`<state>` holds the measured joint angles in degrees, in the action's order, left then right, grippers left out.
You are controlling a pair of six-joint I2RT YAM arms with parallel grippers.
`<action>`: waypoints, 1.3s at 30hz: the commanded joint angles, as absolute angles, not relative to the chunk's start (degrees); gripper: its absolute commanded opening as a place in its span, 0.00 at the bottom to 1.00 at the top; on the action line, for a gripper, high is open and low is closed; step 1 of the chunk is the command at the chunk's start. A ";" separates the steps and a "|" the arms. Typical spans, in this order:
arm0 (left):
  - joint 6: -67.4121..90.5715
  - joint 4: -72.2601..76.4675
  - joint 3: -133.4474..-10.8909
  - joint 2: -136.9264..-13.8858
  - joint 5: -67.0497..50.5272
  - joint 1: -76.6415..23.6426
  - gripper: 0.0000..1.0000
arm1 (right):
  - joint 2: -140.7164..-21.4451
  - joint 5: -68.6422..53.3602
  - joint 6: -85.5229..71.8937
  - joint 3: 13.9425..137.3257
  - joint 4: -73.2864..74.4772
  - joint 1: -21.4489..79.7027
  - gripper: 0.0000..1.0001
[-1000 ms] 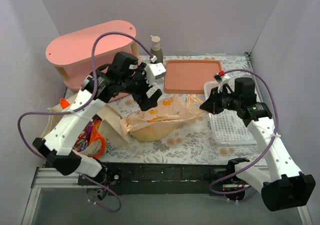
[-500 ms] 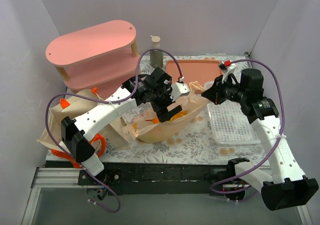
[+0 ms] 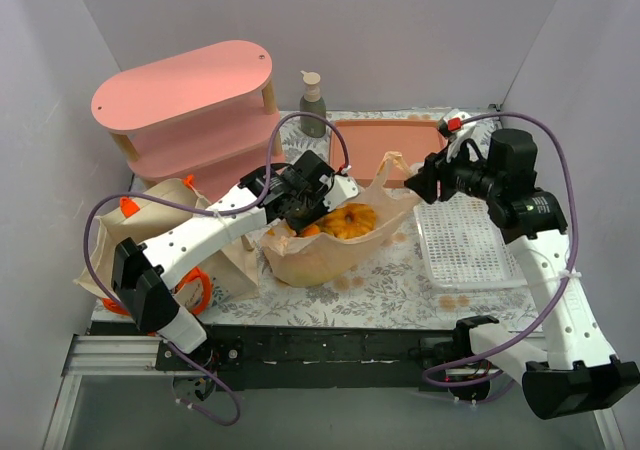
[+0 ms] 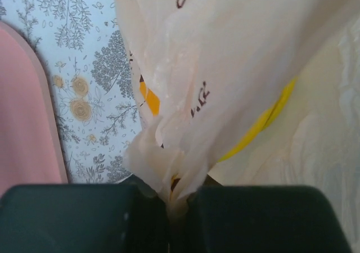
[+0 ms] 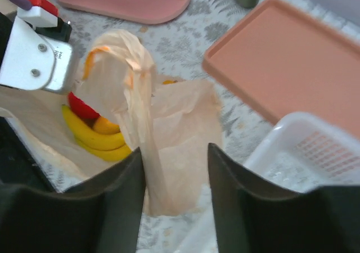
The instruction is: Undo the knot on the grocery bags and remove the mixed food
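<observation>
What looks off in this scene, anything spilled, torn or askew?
Nothing spilled or torn. Only the canvas tote looks askew: slumped at the left edge of the table. The tan bag is pinched in the shut jaws of the left gripper.

Left arm (image 3: 200, 235) stretches toward the centre, its end effector (image 4: 177, 199) pinched shut; right end effector (image 5: 174, 163) (fingers parted) points left.
</observation>
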<state>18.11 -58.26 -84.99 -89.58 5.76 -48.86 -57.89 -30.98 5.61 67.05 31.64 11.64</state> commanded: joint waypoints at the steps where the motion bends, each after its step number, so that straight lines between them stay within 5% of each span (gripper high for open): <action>1: 20.39 -56.60 -88.50 -86.13 6.77 -48.69 0.00 | -57.65 -29.53 18.27 78.21 25.50 11.42 0.64; 5: 21.97 -58.35 -93.77 -89.02 5.28 -48.52 0.00 | -58.62 -37.16 20.30 83.93 21.71 11.95 0.56; 10: 23.64 -59.33 -98.87 -91.32 3.69 -47.46 0.00 | -59.50 -34.74 25.99 83.42 27.40 27.83 0.32; 16: 23.91 -59.15 -97.91 -90.71 2.81 -47.20 0.00 | -59.24 -34.02 28.82 76.12 26.98 37.61 0.18; 32: 24.70 -58.71 -96.24 -90.97 2.29 -46.76 0.00 | -62.75 -16.70 33.13 63.99 16.97 49.48 0.03; 39: 25.58 -58.01 -96.07 -91.14 2.90 -46.14 0.00 | -69.42 -13.88 44.37 59.77 13.97 64.91 0.01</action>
<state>24.71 -59.29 -95.98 -91.72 2.90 -46.87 -67.22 -15.59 36.75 62.19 18.11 56.45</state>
